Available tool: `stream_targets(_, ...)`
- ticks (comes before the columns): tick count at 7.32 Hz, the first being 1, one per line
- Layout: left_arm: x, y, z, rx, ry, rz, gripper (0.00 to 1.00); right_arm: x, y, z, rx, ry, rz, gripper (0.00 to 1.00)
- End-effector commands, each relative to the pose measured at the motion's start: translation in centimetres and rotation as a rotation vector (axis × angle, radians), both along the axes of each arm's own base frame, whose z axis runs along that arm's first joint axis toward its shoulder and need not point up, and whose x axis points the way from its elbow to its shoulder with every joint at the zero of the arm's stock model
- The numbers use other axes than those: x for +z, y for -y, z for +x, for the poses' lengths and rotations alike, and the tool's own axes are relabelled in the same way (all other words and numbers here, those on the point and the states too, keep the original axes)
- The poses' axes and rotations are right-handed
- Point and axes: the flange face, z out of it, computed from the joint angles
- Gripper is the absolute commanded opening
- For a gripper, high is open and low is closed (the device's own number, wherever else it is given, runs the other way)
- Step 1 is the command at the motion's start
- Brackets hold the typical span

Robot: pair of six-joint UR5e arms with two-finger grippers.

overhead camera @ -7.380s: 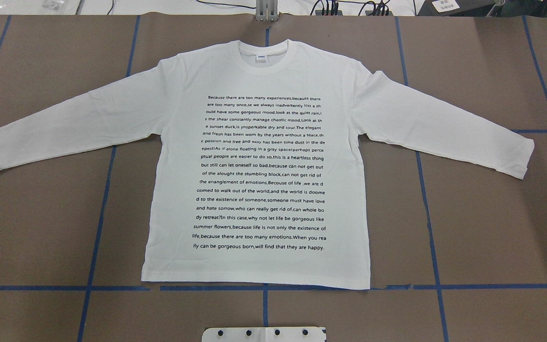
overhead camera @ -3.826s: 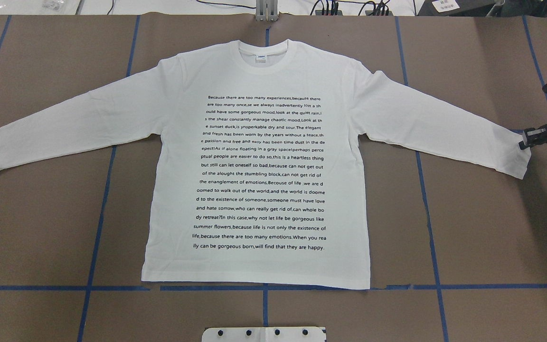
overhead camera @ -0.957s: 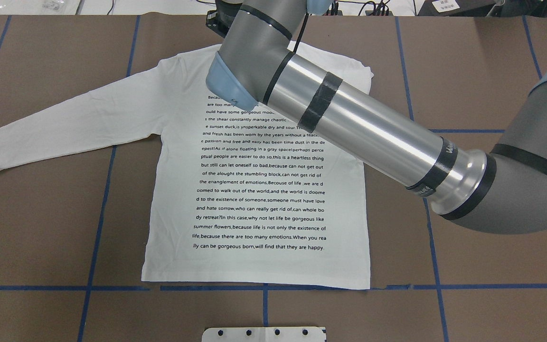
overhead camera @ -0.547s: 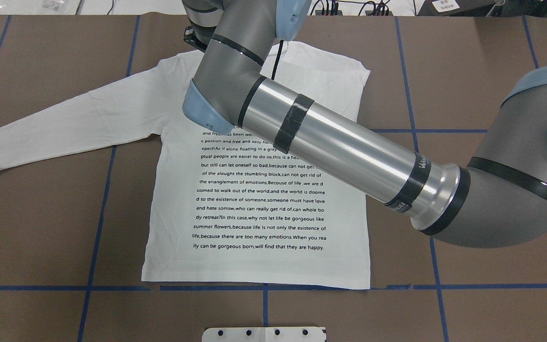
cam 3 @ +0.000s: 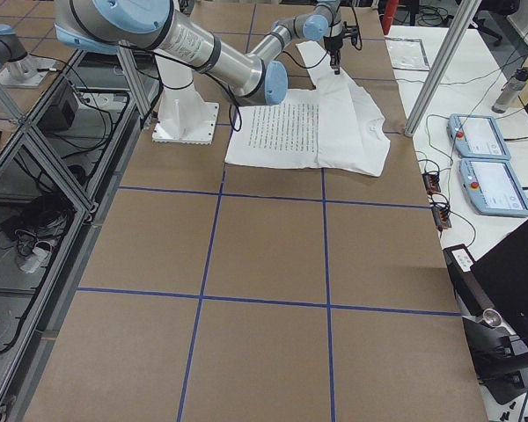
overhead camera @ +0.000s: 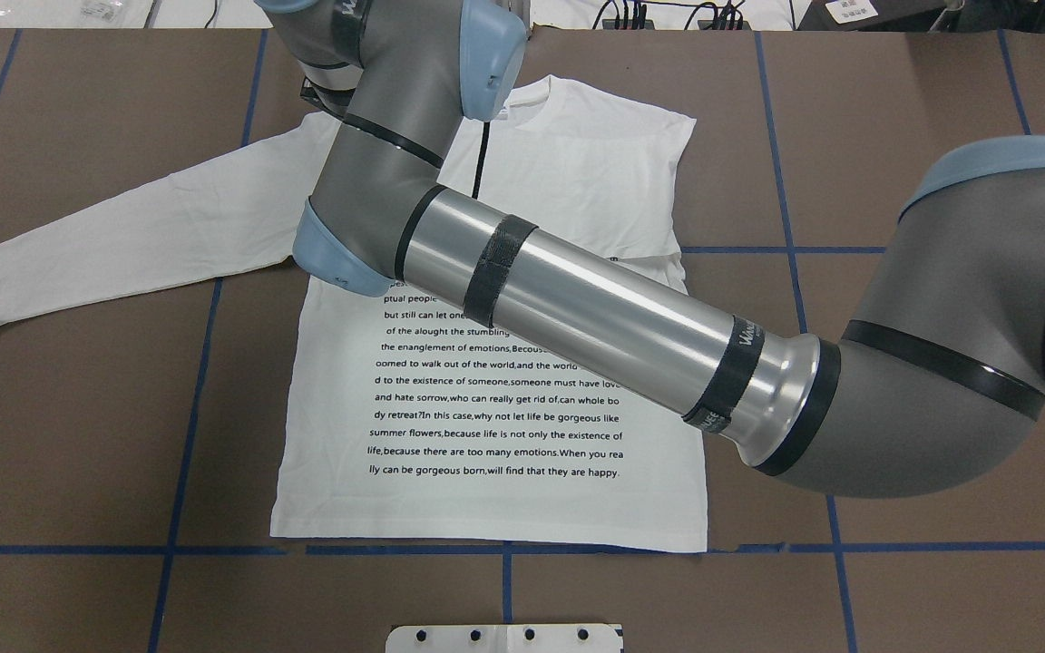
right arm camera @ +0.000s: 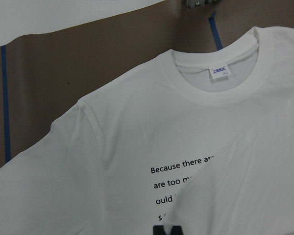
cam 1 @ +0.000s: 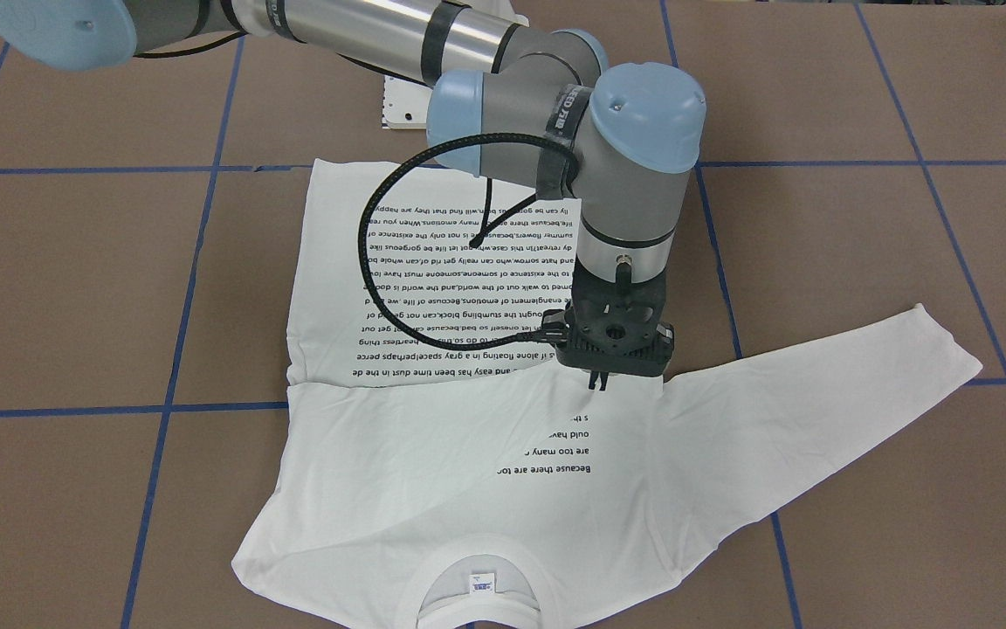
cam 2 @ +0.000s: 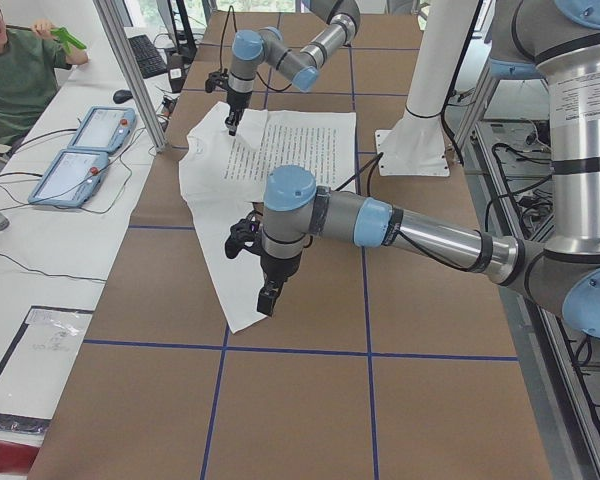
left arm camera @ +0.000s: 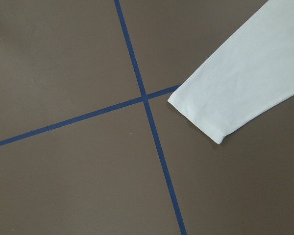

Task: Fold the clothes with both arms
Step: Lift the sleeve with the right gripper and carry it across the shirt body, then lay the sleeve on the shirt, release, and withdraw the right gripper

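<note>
One white long-sleeved cotton T-shirt [overhead camera: 486, 508] is lying print-up on the brown paper-covered counter [overhead camera: 940, 109], collar at the far side. One sleeve is lying folded across the chest, and the other sleeve [overhead camera: 123, 236] is stretching out flat to the left. Two grey tubular arms are working. The right fingers [cam 1: 597, 380] are pinching closed on the folded sleeve's end. The left fingers [cam 2: 270, 295] are hanging above the left cuff, and I cannot tell their opening.
</note>
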Motion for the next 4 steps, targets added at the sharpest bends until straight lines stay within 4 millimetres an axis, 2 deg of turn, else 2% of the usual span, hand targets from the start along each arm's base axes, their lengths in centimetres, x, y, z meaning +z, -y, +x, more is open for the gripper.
stream_targets(1,0.1,0.0,0.1,0.002,-0.002,-0.002,1.0,-0.5,0.1,-0.5,0.01,0.001,-0.003,0.99)
stream_targets(3,-0.2,0.1,0.1,0.009,-0.002,0.015,1.0,-0.4,0.2,-0.5,0.007,-0.002,0.0,0.99)
stream_targets(4,-1.1,1.0,0.2,0.006,-0.005,0.047,1.0,-0.4,0.5,-0.2,-0.023,-0.015,0.026,0.99)
